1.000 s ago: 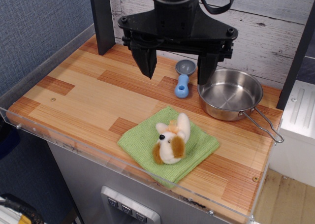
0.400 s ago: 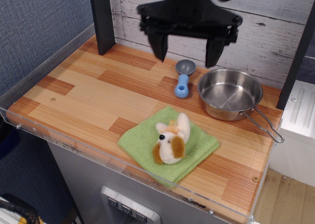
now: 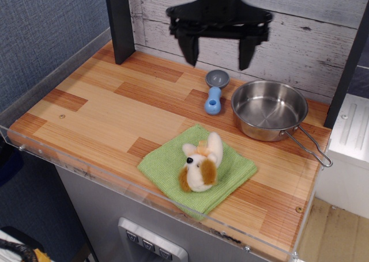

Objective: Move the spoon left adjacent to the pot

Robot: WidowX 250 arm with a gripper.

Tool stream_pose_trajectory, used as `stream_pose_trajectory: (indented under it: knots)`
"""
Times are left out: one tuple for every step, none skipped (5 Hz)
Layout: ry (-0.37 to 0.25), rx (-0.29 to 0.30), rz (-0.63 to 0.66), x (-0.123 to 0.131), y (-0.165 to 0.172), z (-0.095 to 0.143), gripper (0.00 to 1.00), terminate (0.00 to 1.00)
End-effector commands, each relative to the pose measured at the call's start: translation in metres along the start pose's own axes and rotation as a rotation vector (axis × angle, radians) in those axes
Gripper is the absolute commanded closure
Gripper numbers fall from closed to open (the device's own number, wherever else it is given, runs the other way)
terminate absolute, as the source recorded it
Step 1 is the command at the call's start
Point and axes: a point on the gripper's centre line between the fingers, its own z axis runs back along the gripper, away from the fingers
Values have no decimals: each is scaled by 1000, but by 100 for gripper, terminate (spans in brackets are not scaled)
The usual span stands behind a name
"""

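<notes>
The spoon [image 3: 215, 90], with a round grey bowl and a chunky light-blue handle, lies on the wooden table just left of the pot [image 3: 270, 109], its bowl toward the back wall. The pot is a shiny steel pan with a wire loop handle pointing to the front right. My black gripper [image 3: 218, 63] hangs open and empty above the spoon, well clear of it, its two fingers spread wide.
A green cloth [image 3: 197, 168] lies near the front edge with a white and brown plush toy [image 3: 200, 163] on it. A dark post [image 3: 121, 23] stands at the back left. A clear acrylic rim [image 3: 144, 194] runs around the wooden table [image 3: 98, 109].
My gripper has come down a little near the spoon and shifted slightly right and back. The spoon, pot, cloth and toy have not moved.
</notes>
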Motion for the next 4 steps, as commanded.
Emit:
stream_pose_trajectory:
  knots:
    - [-11,8,34,36,26,-19,0,0]
    - [10,-23,70,39,25,-40,0,0]
    - [41,-29,75,39,18,-55,0,0]
    - [53,-22,69,39,12,-67,0,0]
